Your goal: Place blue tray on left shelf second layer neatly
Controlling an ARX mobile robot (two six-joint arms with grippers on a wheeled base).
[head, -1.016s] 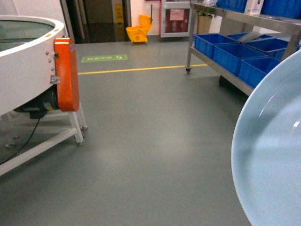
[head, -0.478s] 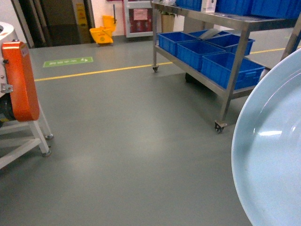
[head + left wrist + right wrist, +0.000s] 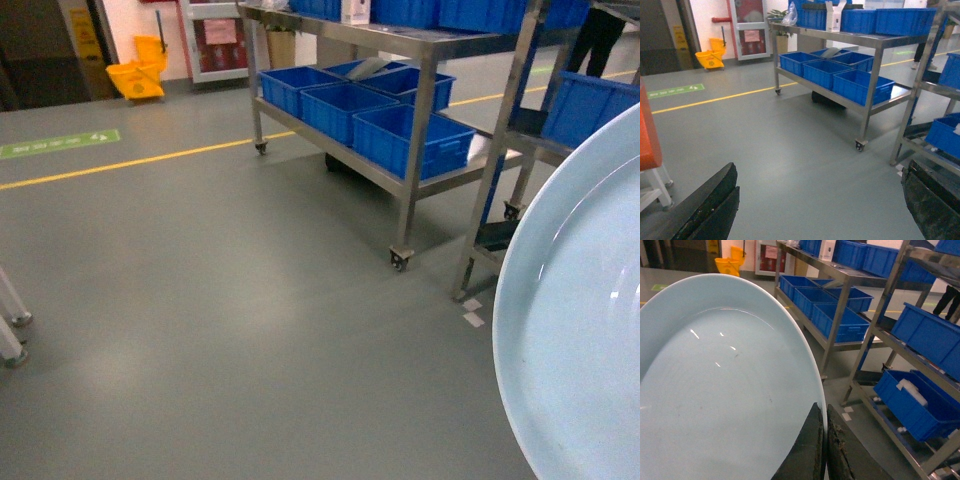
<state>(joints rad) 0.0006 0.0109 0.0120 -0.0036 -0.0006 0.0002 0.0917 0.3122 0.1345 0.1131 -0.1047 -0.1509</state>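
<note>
Two dark fingers [image 3: 816, 450] of the right gripper [image 3: 825, 452] are clamped on the rim of the blue tray [image 3: 725, 390], which is held in the air above the grey floor [image 3: 230, 290]. The left gripper [image 3: 815, 210] is wide apart and holds nothing. The steel shelf [image 3: 415, 120] with blue crates [image 3: 410, 140] stands ahead, well apart from the tray.

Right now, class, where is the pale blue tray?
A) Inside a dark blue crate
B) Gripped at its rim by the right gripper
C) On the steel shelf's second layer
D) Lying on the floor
B: in the right wrist view the right gripper pinches the rim of the blue tray, off the shelf.
</note>
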